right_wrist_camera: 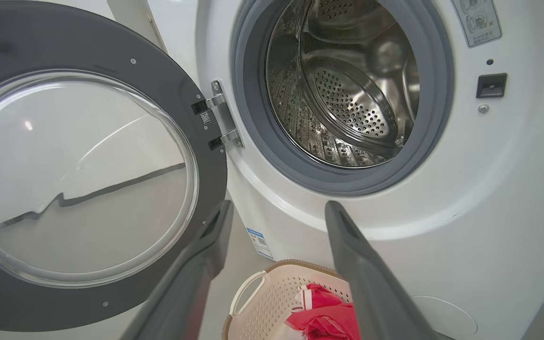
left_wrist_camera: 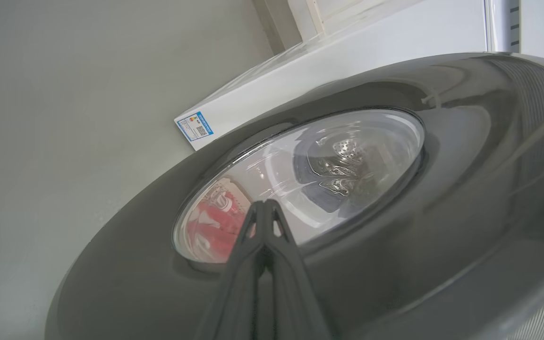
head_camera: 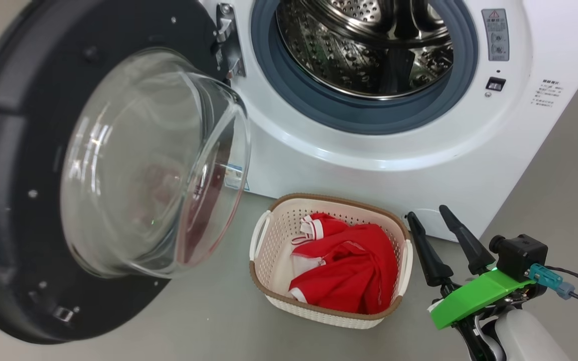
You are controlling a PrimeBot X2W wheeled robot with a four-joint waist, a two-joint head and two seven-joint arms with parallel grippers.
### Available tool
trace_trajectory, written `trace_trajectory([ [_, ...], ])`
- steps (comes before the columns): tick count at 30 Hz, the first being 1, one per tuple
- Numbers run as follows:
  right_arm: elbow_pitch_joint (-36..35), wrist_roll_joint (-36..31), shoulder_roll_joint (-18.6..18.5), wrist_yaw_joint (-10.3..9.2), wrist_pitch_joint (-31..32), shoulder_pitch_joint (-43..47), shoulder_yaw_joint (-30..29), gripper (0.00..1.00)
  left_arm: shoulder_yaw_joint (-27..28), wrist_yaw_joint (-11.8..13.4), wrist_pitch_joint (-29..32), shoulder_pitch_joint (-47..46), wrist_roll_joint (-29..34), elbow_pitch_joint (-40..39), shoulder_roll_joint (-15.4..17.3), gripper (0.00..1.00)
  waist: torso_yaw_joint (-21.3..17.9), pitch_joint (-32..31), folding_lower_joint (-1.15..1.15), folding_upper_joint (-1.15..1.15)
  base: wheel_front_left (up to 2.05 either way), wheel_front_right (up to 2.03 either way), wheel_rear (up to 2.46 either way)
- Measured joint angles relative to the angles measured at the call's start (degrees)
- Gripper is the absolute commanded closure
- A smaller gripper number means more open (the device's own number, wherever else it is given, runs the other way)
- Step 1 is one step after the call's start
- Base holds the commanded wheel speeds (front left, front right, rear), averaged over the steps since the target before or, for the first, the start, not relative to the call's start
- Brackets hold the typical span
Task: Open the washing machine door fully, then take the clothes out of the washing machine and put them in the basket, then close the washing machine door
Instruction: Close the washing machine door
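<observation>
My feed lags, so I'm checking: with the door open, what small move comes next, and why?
Probably push the shut left gripper forward against the washing machine door to start swinging it closed: the clothes lie in the basket, the drum looks empty, and the open right gripper hangs beside the basket.

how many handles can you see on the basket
2: one white handle on the basket's left end, toward the washing machine door, and the other handle on its right end, beside the right gripper. None seems hidden.
</observation>
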Motion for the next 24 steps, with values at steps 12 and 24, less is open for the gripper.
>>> trace_trajectory([
  [12, 0.0, 0.0, 0.1, 0.0, 0.0, 0.0, 0.0, 0.0, -0.5, 3.3, 2.3, 4.8, -2.0, -10.5, -1.9, 1.0, -0.4, -1.0, 0.0, 0.0, 0.0, 0.0, 0.0],
  [24, 0.0, 0.0, 0.1, 0.0, 0.0, 0.3, 0.0, 0.0, -1.1, 4.2, 3.4, 6.8, -3.7, -15.7, -4.6, 1.0, -1.4, -1.2, 0.0, 0.0, 0.0, 0.0, 0.0],
])
